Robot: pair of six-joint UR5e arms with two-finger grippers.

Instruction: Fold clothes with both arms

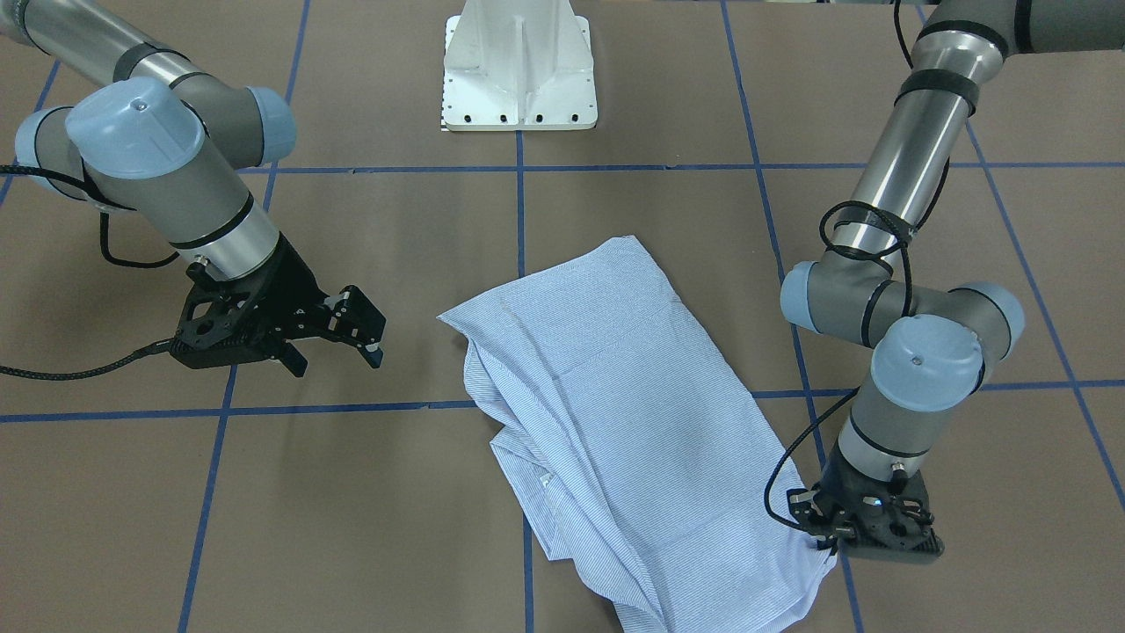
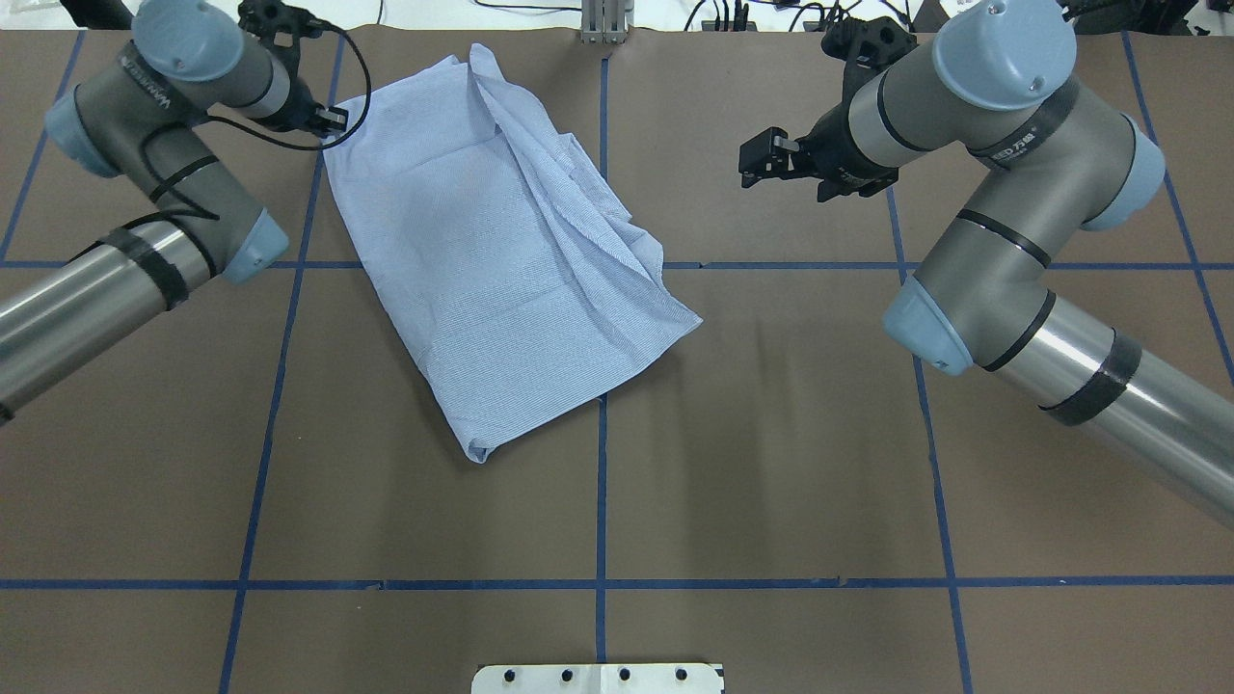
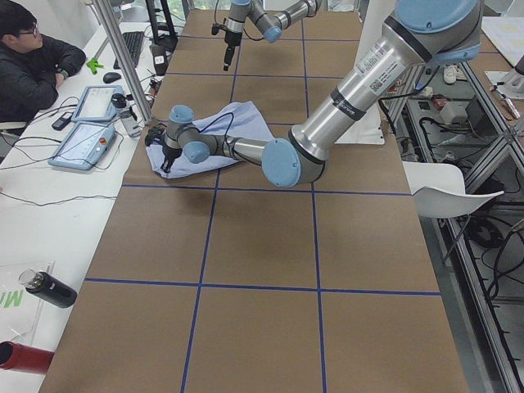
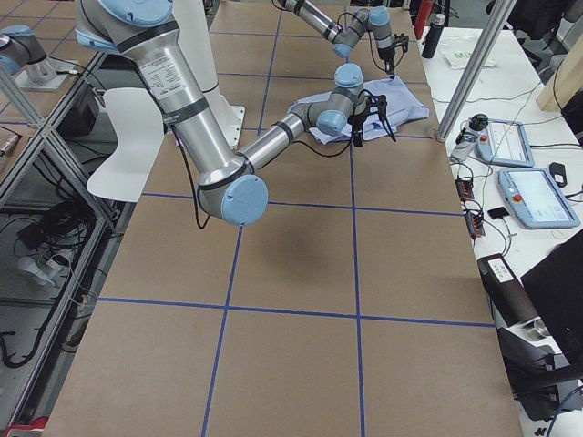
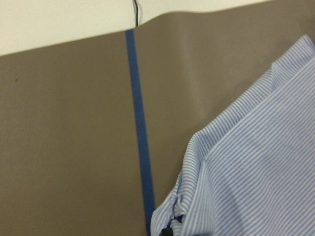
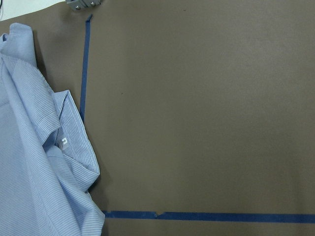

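The light blue-and-white striped shirt (image 2: 492, 251) lies folded lengthwise and rumpled on the brown table, slanting from the far left toward the middle. It also shows in the front view (image 1: 615, 413). My left gripper (image 2: 331, 120) is down at the shirt's far left corner (image 1: 824, 541). In the left wrist view the fabric (image 5: 246, 167) puckers at a dark fingertip, so the gripper looks shut on that corner. My right gripper (image 1: 338, 352) is open and empty, hovering beside the shirt (image 2: 771, 159). The right wrist view shows the collar and white neck label (image 6: 65, 141).
The white pedestal base (image 1: 518, 79) stands at the robot's side of the table. Blue tape lines (image 2: 603, 482) grid the brown surface. A seated operator (image 3: 33, 57) and tablets (image 3: 86, 135) are beyond the table's far edge, which lies close to the left gripper.
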